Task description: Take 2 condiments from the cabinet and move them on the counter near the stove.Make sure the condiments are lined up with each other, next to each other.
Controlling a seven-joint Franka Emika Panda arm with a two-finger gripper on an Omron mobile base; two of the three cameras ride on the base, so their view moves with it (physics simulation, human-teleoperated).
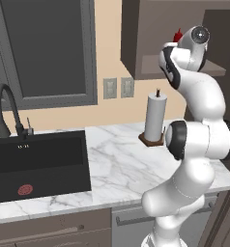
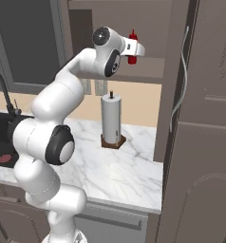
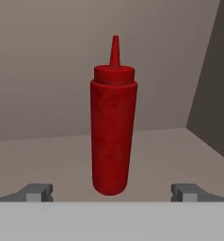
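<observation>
The gripper [image 3: 112, 193] is spread wide and nothing is held, its fingertips [image 3: 37, 192] flanking but apart from the upright red squeeze bottle [image 3: 112, 127] on the cabinet shelf [image 3: 48, 160].

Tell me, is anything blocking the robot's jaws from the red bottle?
No, nothing visible. The red bottle stands upright on the cabinet shelf, straight ahead of the open gripper, with bare shelf between them.

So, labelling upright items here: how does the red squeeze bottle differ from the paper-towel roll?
The red squeeze bottle stands on the cabinet shelf; the paper-towel roll stands lower, on the marble counter. The bottle is red and ends in a pointed nozzle; the roll is white on a wooden base. Both are upright cylinders.
</observation>
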